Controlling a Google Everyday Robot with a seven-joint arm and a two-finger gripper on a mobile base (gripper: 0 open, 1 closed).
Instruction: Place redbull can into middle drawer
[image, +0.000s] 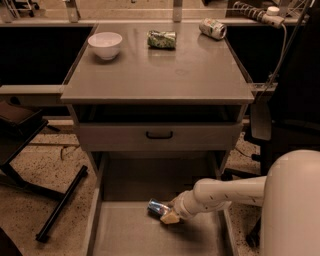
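Note:
The redbull can (157, 207), blue and silver, lies on its side low over the floor of the open middle drawer (130, 235), near its back middle. My gripper (167, 214) reaches in from the right on a white arm and is opening at the can's right end. Its tan fingertips (170, 218) show just below the can. The can's right end is hidden behind the gripper.
A grey cabinet top (160, 70) carries a white bowl (105, 45), a green foil packet (162, 39) and a green and white can (213, 28). A drawer front with a black handle (159, 135) is above. A black stand leg (60, 205) lies on the floor at left.

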